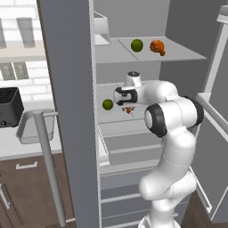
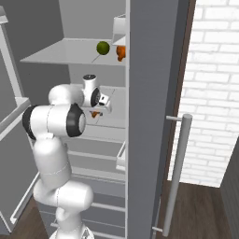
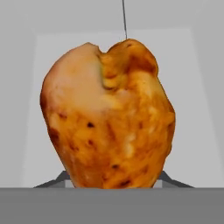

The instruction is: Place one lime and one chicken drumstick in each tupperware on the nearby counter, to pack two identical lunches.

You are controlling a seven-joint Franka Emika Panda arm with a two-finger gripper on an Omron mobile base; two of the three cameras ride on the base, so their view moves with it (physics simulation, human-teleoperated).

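My gripper (image 1: 128,106) reaches into the open fridge at the middle shelf and is shut on a chicken drumstick (image 3: 109,118), orange-brown, which bulks large between the fingertips (image 3: 171,180) in the hand view. From the base views that drumstick (image 1: 128,110) (image 2: 95,113) peeks out under the hand. A lime (image 1: 107,104) lies just left of it on the same shelf. On the shelf above rest a second lime (image 1: 136,45) (image 2: 103,47) and a second drumstick (image 1: 157,47) (image 2: 121,52). A pale tupperware (image 1: 31,129) sits on the counter (image 1: 13,144) at the left.
The fridge's open left door (image 1: 67,111) with its long bar handle (image 1: 46,169) stands between the shelves and the counter. The other open door (image 1: 218,111) flanks the arm on the right. A black toaster (image 1: 9,107) sits on the counter. A brick wall (image 2: 214,93) lies right of the fridge.
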